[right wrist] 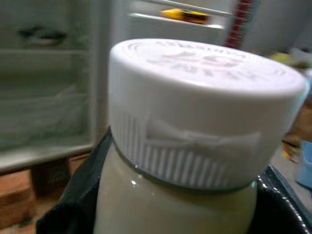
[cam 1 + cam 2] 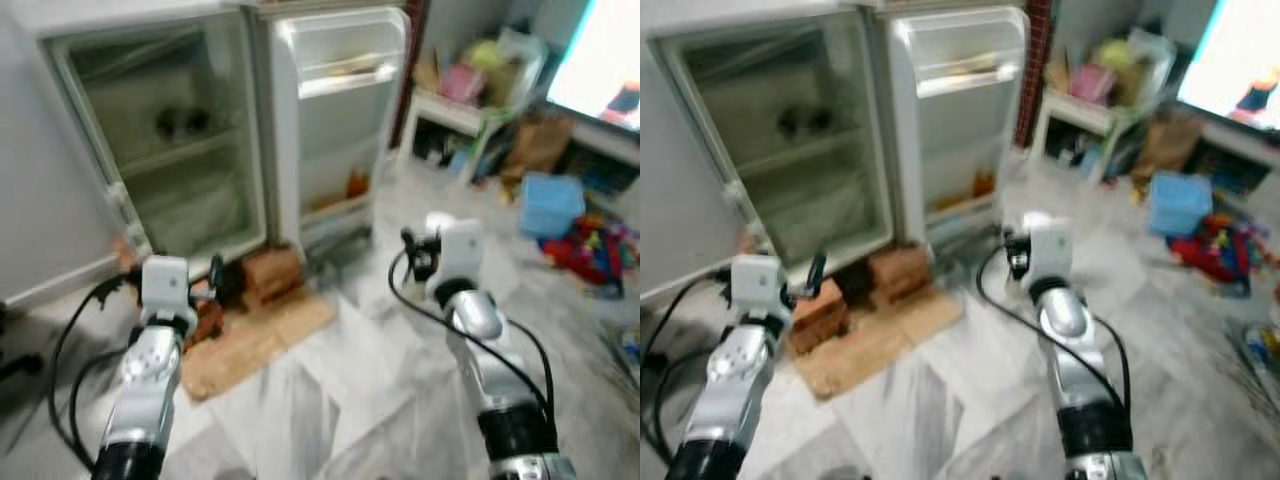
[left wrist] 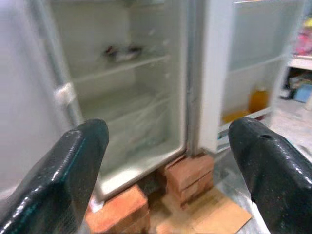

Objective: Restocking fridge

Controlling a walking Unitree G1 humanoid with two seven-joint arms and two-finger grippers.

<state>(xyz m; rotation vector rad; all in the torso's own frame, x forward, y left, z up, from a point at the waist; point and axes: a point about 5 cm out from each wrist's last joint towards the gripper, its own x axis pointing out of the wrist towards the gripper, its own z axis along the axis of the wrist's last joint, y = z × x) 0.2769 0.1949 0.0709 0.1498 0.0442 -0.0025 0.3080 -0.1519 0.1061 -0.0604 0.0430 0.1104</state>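
Observation:
The fridge [image 2: 170, 150] stands open ahead on my left, its door [image 2: 340, 120] swung wide. Dark items [image 2: 182, 122] sit on an upper shelf. An orange bottle [image 2: 357, 184] stands in the lower door rack. My right gripper [image 2: 418, 252] is raised in front of the door, shut on a bottle of pale liquid with a ribbed white cap [image 1: 195, 122]. My left gripper [image 3: 165, 141] is open with nothing between its fingers [image 3: 63, 170], and it points at the fridge's lower compartment.
The fridge rests on red bricks [image 2: 270, 275], with cardboard [image 2: 260, 340] on the tiled floor in front. At the right are a white shelf [image 2: 455, 110] with clutter, a paper bag [image 2: 535, 140], a blue box [image 2: 550, 203] and scattered toys [image 2: 590, 245].

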